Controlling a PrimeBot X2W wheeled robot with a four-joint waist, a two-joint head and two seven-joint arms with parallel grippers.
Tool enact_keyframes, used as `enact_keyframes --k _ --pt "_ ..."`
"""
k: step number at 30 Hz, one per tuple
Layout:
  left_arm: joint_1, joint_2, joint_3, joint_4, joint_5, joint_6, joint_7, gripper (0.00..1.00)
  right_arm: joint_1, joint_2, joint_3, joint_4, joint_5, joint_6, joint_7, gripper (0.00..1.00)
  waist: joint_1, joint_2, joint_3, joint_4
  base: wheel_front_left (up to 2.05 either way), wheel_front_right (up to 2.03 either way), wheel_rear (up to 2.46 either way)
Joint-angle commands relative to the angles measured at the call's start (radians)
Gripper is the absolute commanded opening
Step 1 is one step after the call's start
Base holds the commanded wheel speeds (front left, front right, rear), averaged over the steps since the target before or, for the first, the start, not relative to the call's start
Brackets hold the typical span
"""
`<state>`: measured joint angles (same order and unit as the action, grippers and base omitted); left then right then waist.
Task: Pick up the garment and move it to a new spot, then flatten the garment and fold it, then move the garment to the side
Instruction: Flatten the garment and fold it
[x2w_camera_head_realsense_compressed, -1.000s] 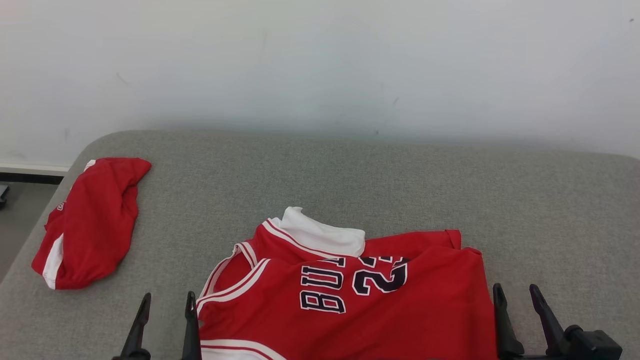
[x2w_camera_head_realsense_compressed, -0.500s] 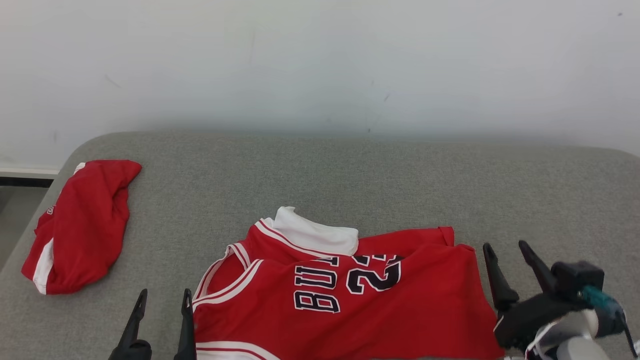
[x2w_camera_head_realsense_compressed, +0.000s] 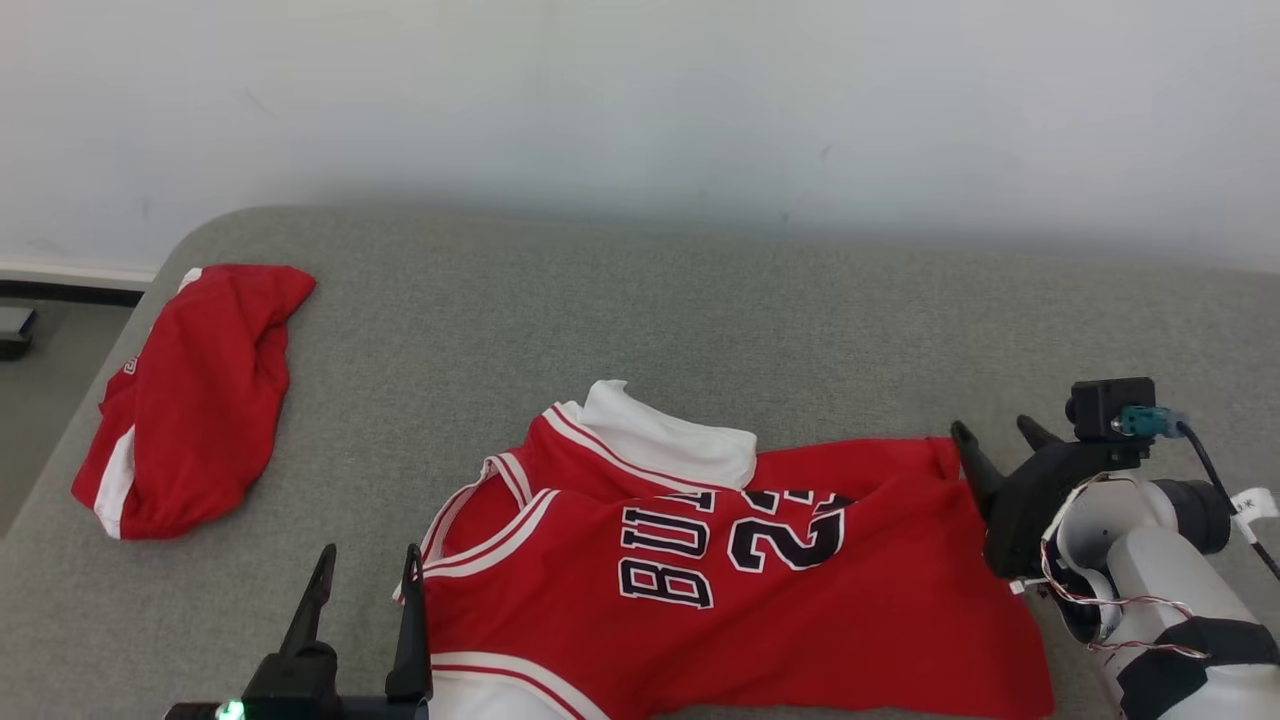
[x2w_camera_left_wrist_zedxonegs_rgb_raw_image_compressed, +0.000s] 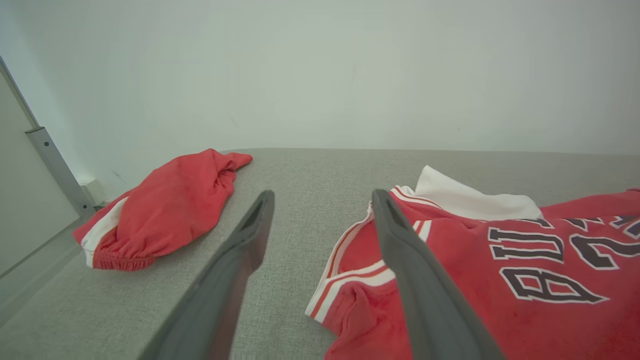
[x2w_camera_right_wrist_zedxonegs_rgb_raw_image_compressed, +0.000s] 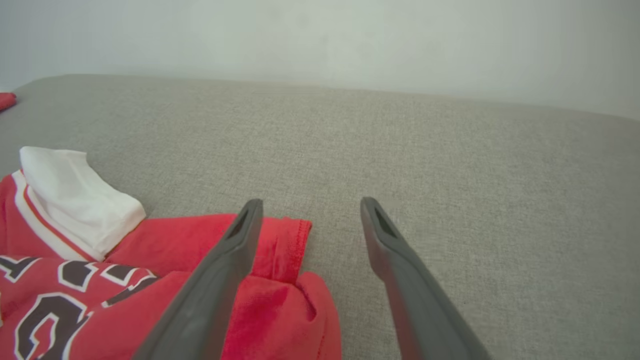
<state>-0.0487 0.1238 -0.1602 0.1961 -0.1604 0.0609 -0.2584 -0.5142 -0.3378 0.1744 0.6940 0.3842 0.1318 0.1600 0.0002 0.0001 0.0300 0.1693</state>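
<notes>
A red basketball jersey (x2w_camera_head_realsense_compressed: 800, 620) lies rumpled on the near middle of a grey upholstered surface (x2w_camera_head_realsense_compressed: 650, 300), between the two grippers; its long axis runs left to right across the head view, and its near edge passes out of that view at the bottom. The white-and-red trimmed opening (x2w_camera_head_realsense_compressed: 480, 520) points to the robot's left; the dark lettering (x2w_camera_head_realsense_compressed: 730, 545) reads from near to far, letter tops toward the trimmed opening. A white panel (x2w_camera_head_realsense_compressed: 670, 445) is folded out at the jersey's far edge; a hemmed red corner (x2w_camera_head_realsense_compressed: 925, 460) ends the far right side.

The left gripper (x2w_camera_head_realsense_compressed: 368, 555) stands at the lower left with its two fingers spread apart and nothing between them; in the left wrist view one finger crosses the jersey's left edge by the trimmed opening, the other lies over bare grey fabric; neither touches cloth. The right gripper (x2w_camera_head_realsense_compressed: 993, 432) is likewise wide apart and empty, just beside the hemmed corner; in the right wrist view one finger lies over that corner, the other over bare surface.

A pair of red shorts (x2w_camera_head_realsense_compressed: 190, 400) with a white side stripe sits bunched at the far left edge of the surface, well apart from the jersey.
</notes>
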Motion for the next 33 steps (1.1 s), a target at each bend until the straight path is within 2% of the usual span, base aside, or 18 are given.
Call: enact_keyframes --k 1,9,10,11,12,16,28,33 --pt "-0.021 -0.004 -0.001 0.011 -0.005 -0.006 -0.005 1.00 -0.024 0.007 0.021 0.036 0.018 -0.002 0.011 1.00 -0.0002 -0.0001 0.029 0.031 0.00 0.00 0.00" --pt "-0.045 -0.016 -0.010 0.037 -0.009 -0.011 -0.008 1.00 -0.083 0.007 0.118 0.200 0.069 -0.002 0.096 1.00 -0.0002 -0.0001 0.034 0.056 0.00 0.00 0.00" --pt "-0.046 -0.017 -0.009 0.038 -0.010 -0.011 -0.008 1.00 -0.089 0.007 0.131 0.214 0.079 -0.002 0.105 0.87 -0.0002 -0.0001 0.032 0.057 0.00 0.00 0.00" --pt "-0.046 -0.017 -0.007 0.037 -0.009 -0.012 -0.008 1.00 -0.100 0.005 0.142 0.224 0.089 -0.002 0.107 0.37 -0.0002 -0.0001 0.031 0.057 0.00 0.00 0.00" --pt "-0.046 -0.017 -0.005 0.035 -0.010 -0.012 -0.008 1.00 -0.111 0.002 0.150 0.230 0.096 -0.002 0.097 0.00 -0.0002 -0.0001 0.031 0.056 0.00 0.00 0.00" --pt "-0.044 -0.022 -0.003 0.032 -0.013 -0.014 -0.007 1.00 -0.143 -0.013 0.165 0.256 0.112 -0.002 0.015 0.00 -0.0002 -0.0001 0.032 0.054 0.00 0.00 0.00" --pt "-0.043 -0.042 0.004 0.026 -0.023 -0.024 -0.007 1.00 -0.364 -0.100 0.088 0.323 0.165 -0.002 -0.248 0.00 -0.0002 -0.0001 0.050 0.049 0.00 0.00 0.00" --pt "-0.055 -0.051 -0.001 0.033 -0.023 -0.032 -0.007 1.00 -0.427 -0.093 0.088 0.415 0.134 -0.002 -0.276 0.00 -0.0002 -0.0001 0.063 0.062 0.00 0.00 0.00"
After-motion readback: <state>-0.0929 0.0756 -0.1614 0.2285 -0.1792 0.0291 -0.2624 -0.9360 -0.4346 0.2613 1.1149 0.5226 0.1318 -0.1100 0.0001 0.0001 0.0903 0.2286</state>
